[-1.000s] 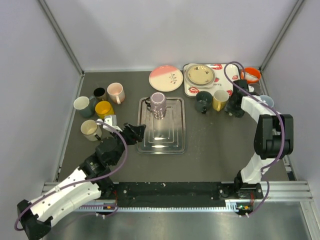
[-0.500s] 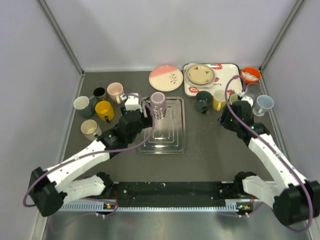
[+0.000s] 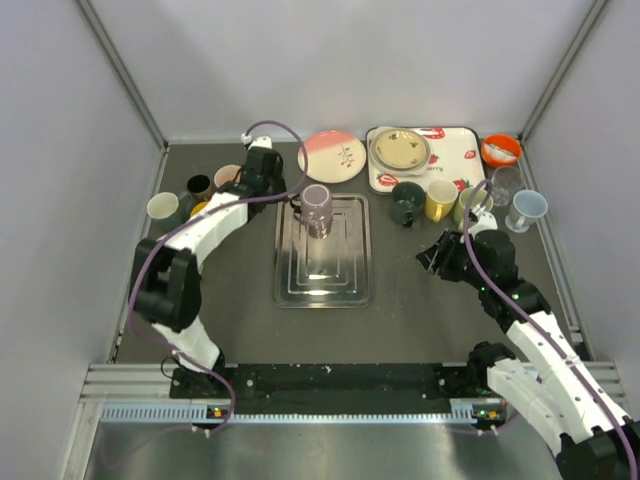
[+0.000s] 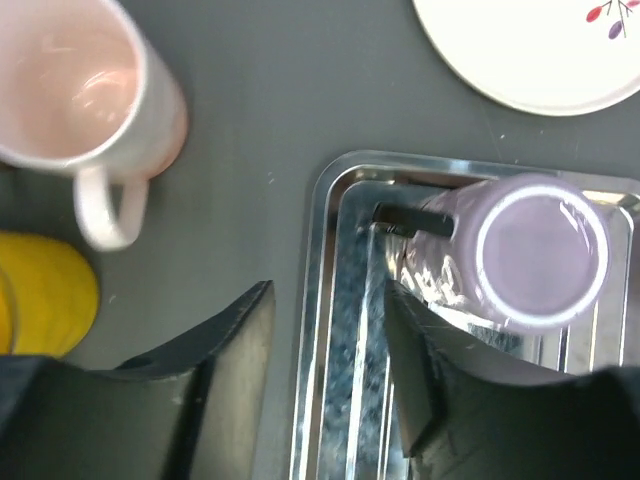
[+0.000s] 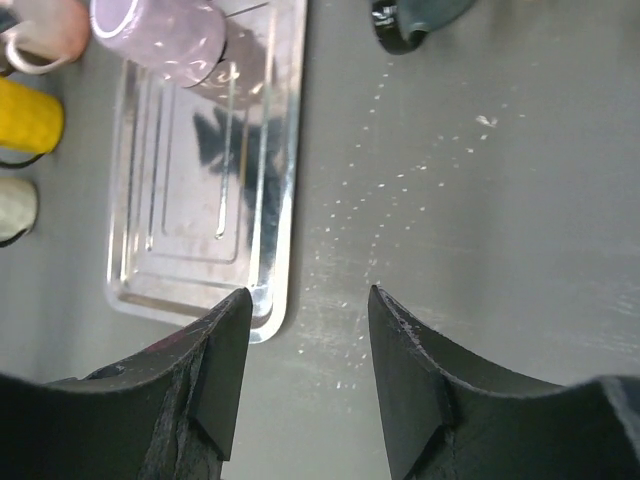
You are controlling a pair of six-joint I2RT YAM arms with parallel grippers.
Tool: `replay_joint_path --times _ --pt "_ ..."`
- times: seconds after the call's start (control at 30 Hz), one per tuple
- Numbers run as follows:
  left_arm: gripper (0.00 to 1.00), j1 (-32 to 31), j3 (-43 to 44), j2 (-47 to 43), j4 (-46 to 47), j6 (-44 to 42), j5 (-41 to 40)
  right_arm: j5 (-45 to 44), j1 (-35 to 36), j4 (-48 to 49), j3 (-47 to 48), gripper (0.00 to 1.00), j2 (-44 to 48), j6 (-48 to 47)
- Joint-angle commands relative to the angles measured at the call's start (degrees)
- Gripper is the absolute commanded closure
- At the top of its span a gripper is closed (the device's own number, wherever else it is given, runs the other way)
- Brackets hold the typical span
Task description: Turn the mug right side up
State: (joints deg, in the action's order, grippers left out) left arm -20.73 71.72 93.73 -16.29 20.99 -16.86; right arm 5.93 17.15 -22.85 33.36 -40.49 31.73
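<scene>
1. Grey tabletop was enclosed by pale walls on three sides, with crockery gathered along its far edge.
2. Two arms were seen above it: the left arm was stretched towards the far side, and the right arm was bent over the right half.
3. A silver tray was laid at the middle of the table, its long sides running near to far.
4. A white printed tray at the far right was loaded with a cream plate, and a pink-and-white plate was set just left of it.
5. The lilac mug was stood upside down at the far end of the silver tray, base upward and handle turned left.
6. A pink mug was stood upright on the table, left of the silver tray and apart from it.
7. The left gripper was held above the silver tray's left rim, just left of the lilac mug; its fingers were spread and nothing was pinched.
8. The right gripper was held over bare table to the right of the silver tray, its fingers likewise spread around nothing.
</scene>
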Motion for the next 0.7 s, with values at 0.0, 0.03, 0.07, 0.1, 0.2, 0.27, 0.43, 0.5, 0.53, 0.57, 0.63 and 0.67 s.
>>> replay_joint_path --times 0.0,0.03,0.07,0.1,0.2,0.27,0.43,0.5,0.53,0.57,0.63,0.67 --pt "0.52 1.1 10.5 8.0 -0.1 -3.1 5.3 6.2 0.7 3.3 -0.1 0.50 2.1 0.4" --pt "0.53 1.3 11.6 10.8 -0.1 -3.4 5.3 6.5 0.8 3.3 -0.2 0.50 2.4 1.0" --pt "0.53 1.4 12.8 12.2 -0.2 -3.7 5.3 7.2 0.7 3.3 -0.3 0.50 3.0 1.2" --pt "0.54 1.7 14.9 13.7 -0.4 -3.8 5.3 7.4 0.7 3.3 -0.3 0.51 3.7 1.5" --pt "0.55 3.1 18.5 18.1 -0.5 -3.5 6.0 8.3 0.8 2.7 -0.1 0.51 4.1 1.6" --pt "0.55 3.8 20.6 20.8 0.3 -3.6 7.1 8.4 1.0 2.1 -0.2 0.51 4.5 1.4" --pt "0.55 3.9 23.3 25.7 3.0 -5.8 10.4 8.8 1.0 2.3 -2.5 0.52 5.2 2.9" --pt "0.55 3.9 24.6 26.9 3.1 -5.8 11.3 9.0 1.0 3.0 -3.0 0.52 5.2 3.2" --pt "0.55 3.9 24.6 27.7 3.2 -5.8 12.5 8.8 1.0 3.2 -3.1 0.52 5.4 3.3" --pt "0.56 3.9 24.6 28.0 3.2 -5.8 13.8 8.7 1.0 3.4 -3.2 0.52 5.3 3.2" --pt "0.57 3.8 23.9 28.0 3.3 -5.2 15.9 8.4 1.0 4.0 -3.5 0.52 5.2 3.2" --pt "0.58 3.7 22.8 27.8 3.3 -4.9 16.5 8.4 1.0 4.0 -3.4 0.52 4.7 3.2"
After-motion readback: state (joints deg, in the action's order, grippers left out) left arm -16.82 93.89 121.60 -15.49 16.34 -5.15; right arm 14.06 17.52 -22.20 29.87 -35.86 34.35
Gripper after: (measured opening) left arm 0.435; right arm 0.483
